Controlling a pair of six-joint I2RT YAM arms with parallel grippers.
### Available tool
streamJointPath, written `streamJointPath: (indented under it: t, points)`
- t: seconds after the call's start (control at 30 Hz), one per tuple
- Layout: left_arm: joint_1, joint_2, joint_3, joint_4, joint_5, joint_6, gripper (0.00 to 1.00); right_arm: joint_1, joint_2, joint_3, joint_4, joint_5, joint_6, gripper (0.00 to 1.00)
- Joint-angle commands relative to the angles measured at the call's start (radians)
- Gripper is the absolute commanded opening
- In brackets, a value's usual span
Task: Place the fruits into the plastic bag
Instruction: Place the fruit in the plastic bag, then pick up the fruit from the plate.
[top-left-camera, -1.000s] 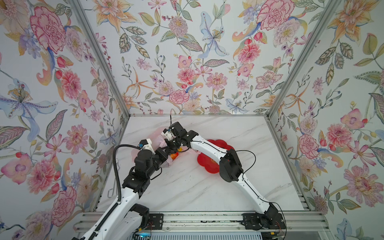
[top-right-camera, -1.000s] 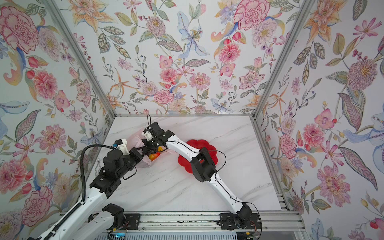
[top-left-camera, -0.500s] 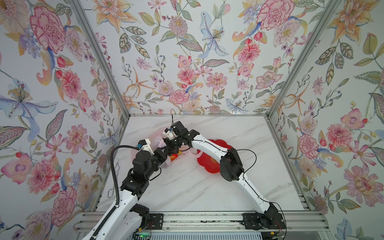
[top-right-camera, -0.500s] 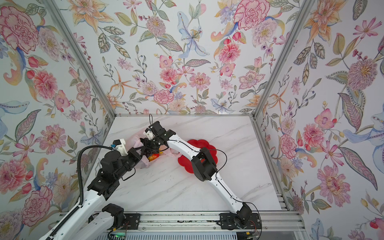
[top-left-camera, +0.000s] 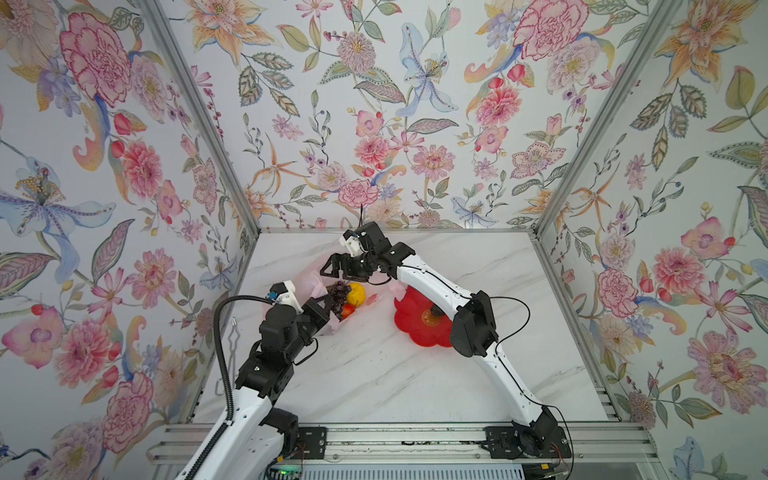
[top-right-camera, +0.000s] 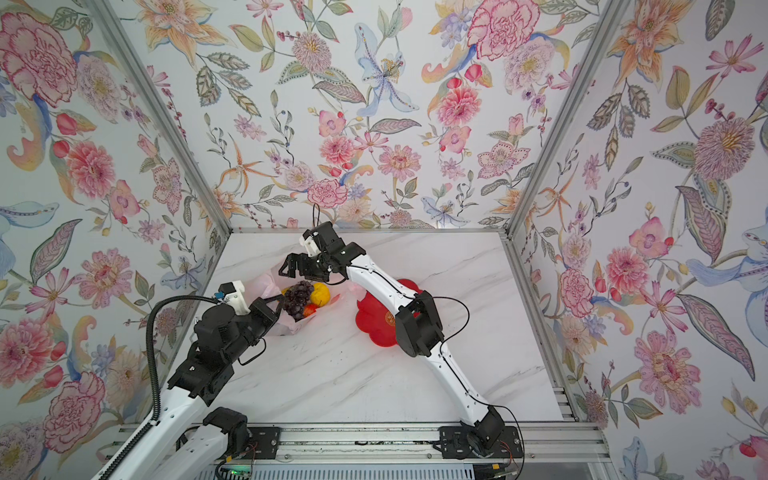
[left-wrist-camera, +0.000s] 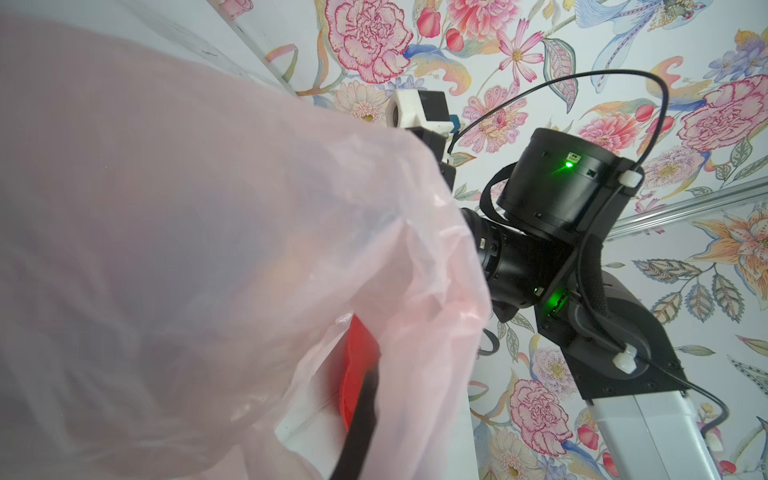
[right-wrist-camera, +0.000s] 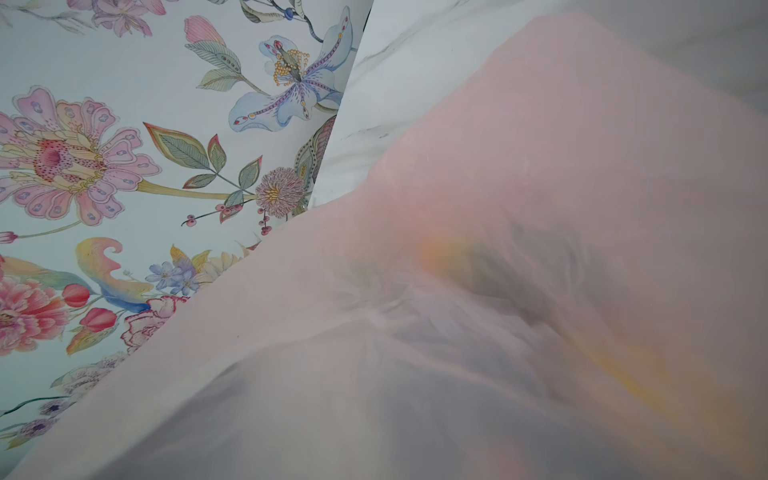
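In both top views the pink plastic bag (top-left-camera: 305, 282) (top-right-camera: 259, 286) lies open on the marble table (top-left-camera: 374, 374). Inside sit a purple grape bunch (top-left-camera: 340, 293) (top-right-camera: 298, 297), a yellow fruit (top-left-camera: 357, 293) (top-right-camera: 321, 293) and a small red fruit (top-left-camera: 348, 309). The left gripper (top-left-camera: 324, 306) (top-right-camera: 274, 309) is pinched shut on the bag's edge. The right gripper (top-left-camera: 338, 270) (top-right-camera: 297, 268) hangs just over the bag, jaws wide apart, holding nothing. A red flower plate (top-left-camera: 415, 332) (top-right-camera: 372, 328) sits near the bag. In the left wrist view the bag (left-wrist-camera: 208, 249) fills most of the picture. In the right wrist view blurry yellow and green show through the bag (right-wrist-camera: 498, 208)
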Motion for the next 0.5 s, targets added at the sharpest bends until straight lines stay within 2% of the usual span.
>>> streamJointPath:
  t: [0.0, 0.17, 0.27, 0.47]
  points:
    - [0.017, -0.019, 0.006, -0.025, 0.009, 0.0, 0.0, -0.018, -0.069, -0.005, -0.042, 0.103, -0.056, 0.99]
    - [0.023, -0.005, 0.001, -0.005, 0.018, -0.002, 0.0, -0.066, -0.117, 0.015, -0.032, 0.104, -0.057, 0.99]
    - [0.024, 0.019, 0.007, 0.016, 0.03, 0.001, 0.0, -0.101, -0.132, 0.02, -0.012, 0.018, -0.03, 0.99]
    - [0.024, 0.078, 0.042, 0.044, 0.054, 0.027, 0.0, -0.139, -0.17, 0.011, 0.017, -0.237, 0.009, 0.99]
